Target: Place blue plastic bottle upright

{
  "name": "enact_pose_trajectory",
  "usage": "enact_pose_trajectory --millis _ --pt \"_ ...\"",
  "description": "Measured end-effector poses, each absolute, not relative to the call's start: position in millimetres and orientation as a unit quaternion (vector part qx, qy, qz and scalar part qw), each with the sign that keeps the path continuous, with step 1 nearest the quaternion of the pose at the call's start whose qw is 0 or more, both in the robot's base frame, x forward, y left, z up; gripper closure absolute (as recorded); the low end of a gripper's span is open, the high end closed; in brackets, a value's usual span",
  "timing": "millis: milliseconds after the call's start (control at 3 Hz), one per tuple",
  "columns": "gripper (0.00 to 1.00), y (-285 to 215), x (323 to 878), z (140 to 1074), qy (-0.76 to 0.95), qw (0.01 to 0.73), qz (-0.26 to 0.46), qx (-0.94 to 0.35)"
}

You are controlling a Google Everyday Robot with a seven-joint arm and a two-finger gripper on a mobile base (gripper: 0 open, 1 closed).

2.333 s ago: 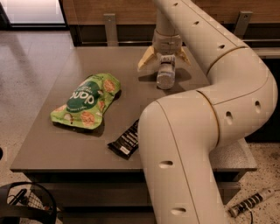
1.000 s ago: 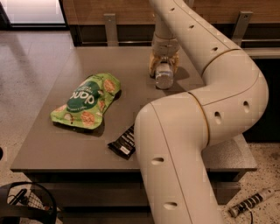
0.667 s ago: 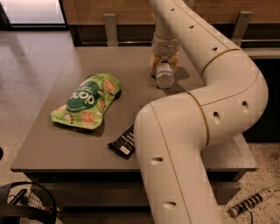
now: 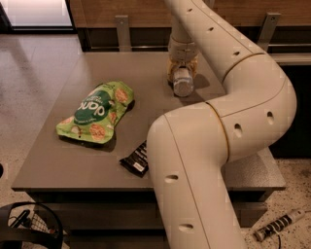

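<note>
We seem to be in an office break area or canteen. A plain grey worktop (image 4: 58, 165) stands on a speckled, polished floor (image 4: 29, 73) that stretches away at nine o'clock, and wood panelling (image 4: 121, 7) with metal posts (image 4: 123, 29) runs along twelve o'clock. A green snack bag (image 4: 97, 113) and a black snack bar (image 4: 137, 159) lie on it. Towards twelve o'clock our hand (image 4: 182, 68) grips the bottle (image 4: 182, 83).
</note>
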State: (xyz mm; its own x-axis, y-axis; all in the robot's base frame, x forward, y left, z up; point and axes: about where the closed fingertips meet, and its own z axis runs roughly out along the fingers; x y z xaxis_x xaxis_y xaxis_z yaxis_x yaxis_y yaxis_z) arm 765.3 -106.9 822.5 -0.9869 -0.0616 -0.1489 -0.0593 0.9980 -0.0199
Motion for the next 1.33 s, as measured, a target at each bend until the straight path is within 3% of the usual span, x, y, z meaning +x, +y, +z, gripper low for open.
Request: enact_pose_trajectory --millis 667,1333 --pt "1.0 -140 759 861 0.992 0.111 -0.055 0.008" --pt "1.0 -196 732 913 0.984 0.174 -0.043 0.022"
